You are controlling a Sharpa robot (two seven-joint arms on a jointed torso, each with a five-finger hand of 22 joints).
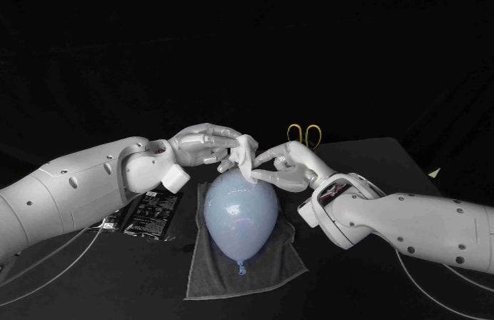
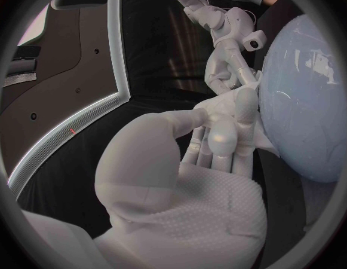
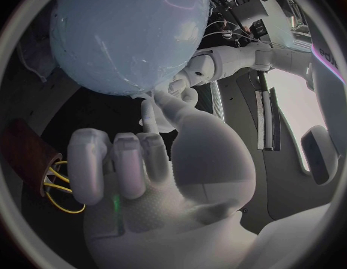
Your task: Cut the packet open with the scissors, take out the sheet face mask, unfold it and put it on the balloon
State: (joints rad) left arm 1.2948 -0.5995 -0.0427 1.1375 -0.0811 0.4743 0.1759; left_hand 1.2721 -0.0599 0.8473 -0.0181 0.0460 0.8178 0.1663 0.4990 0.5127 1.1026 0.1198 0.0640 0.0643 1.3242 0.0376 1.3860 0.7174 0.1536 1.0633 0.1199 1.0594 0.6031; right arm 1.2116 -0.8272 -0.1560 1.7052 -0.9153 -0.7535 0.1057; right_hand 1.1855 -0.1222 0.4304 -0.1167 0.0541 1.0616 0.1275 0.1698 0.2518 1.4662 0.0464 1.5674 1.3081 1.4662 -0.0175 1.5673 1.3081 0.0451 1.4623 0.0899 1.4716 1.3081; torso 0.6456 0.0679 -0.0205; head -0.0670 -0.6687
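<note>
The left hand [image 1: 209, 143], just above the middle of the frame, pinches the top of the sheet mask [image 1: 245, 157]. The right hand [image 1: 291, 165] meets it from the right, its fingertips still apart at the mask's other edge. The mask hangs as a small bunched white strip between the two hands, its lower end touching the top of the pale blue balloon [image 1: 242, 216]. The balloon lies on a grey towel [image 1: 258, 273] in the centre of the tabletop [image 1: 381, 163], knot towards the bottom of the frame.

I'd worry most about the mask clinging to itself: it looks mostly folded, and if the hands pull apart unevenly the wet sheet could tear or slip from one pinch. Pressing down could also roll the balloon off the towel, since nothing steadies it.

The black packet [image 1: 153, 213] lies at centre left under the left arm, and the yellow-handled scissors [image 1: 304, 133] sit just beyond the right hand.
</note>
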